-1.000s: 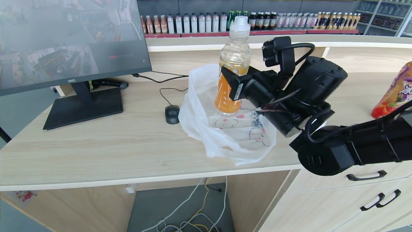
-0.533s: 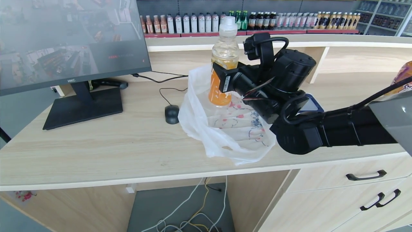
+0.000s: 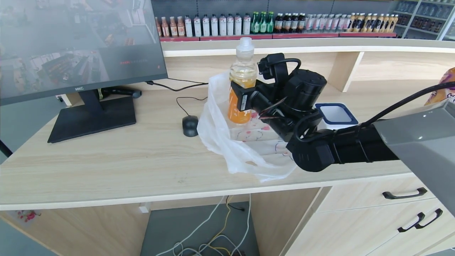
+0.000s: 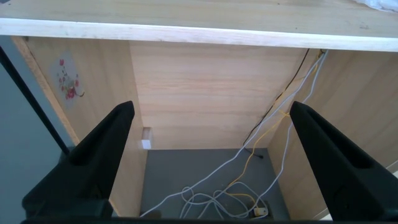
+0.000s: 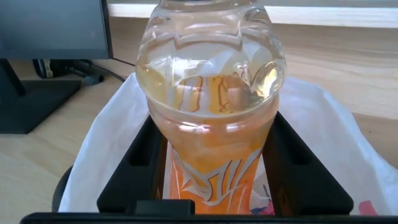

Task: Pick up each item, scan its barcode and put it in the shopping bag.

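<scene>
My right gripper (image 3: 239, 100) is shut on an upright orange drink bottle (image 3: 241, 81) with a white cap and orange label. It holds the bottle in the mouth of the white plastic shopping bag (image 3: 245, 142), which lies open on the wooden counter (image 3: 117, 156). The bottle's base is below the bag's rim. Seen from the right wrist, the bottle (image 5: 211, 106) sits between the black fingers (image 5: 134, 162), with the bag (image 5: 106, 149) around it. My left gripper (image 4: 211, 155) hangs open below the counter edge, holding nothing.
A monitor (image 3: 78, 42) on a black stand (image 3: 92, 117) and a black mouse (image 3: 190, 125) stand left of the bag. A blue-rimmed white tray (image 3: 336, 113) lies to the right, with a colourful snack pack (image 3: 442, 89) at the far right. Drawers and loose cables are under the counter.
My right arm has carried the bottle to the left and lower, down into the bag's opening. The blue-rimmed tray is now uncovered behind the arm.
</scene>
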Robot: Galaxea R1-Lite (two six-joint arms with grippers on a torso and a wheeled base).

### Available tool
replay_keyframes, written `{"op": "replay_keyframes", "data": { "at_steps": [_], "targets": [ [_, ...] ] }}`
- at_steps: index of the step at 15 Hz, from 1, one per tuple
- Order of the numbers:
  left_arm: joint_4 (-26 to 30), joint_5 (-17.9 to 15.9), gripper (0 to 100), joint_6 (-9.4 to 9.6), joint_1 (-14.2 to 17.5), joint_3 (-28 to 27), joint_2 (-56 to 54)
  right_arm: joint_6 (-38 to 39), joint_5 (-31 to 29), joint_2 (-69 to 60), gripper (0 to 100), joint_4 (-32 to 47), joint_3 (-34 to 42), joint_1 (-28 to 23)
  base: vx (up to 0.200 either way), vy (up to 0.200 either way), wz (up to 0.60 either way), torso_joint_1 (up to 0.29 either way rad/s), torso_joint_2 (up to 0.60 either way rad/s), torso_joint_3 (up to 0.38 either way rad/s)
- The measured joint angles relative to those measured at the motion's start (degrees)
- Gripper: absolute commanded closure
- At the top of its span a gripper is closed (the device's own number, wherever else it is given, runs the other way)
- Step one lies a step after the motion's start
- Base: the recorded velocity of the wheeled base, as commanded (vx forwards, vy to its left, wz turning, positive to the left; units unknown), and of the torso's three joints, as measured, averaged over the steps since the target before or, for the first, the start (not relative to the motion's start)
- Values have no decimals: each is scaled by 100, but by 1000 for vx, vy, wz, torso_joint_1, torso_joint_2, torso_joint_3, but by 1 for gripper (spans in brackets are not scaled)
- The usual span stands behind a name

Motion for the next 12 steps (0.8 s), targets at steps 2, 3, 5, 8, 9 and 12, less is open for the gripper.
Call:
{"op": "replay_keyframes", "data": {
  "at_steps": [2, 3, 5, 8, 9, 12],
  "targets": [
    [2, -2, 0, 0, 0, 0, 0, -2, 24, 72, 100, -13, -17, -9, 0, 0, 0, 0, 0, 0],
    [2, -2, 0, -2, 0, 0, 0, 5, 38, 91, 100, -17, -17, 4, 0, 0, 0, 0, 0, 0],
    [0, 0, 0, -2, 0, 0, 0, 96, 40, 113, 100, -20, -17, 0, 0, 0, 0, 0, 0, 0],
    [2, -2, 0, 2, 0, 0, 0, 187, 38, 129, 100, -11, 9, 4, 0, 0, 0, 0, 0, 0],
    [0, -2, 0, 0, 2, 0, 0, 200, 38, 149, 100, -13, 11, 4, 0, 0, 0, 0, 0, 0],
    [0, -5, 0, 0, 2, 0, 0, 200, 38, 199, 100, -26, 11, 22, 0, 0, 0, 0, 0, 0]
  ]
}}
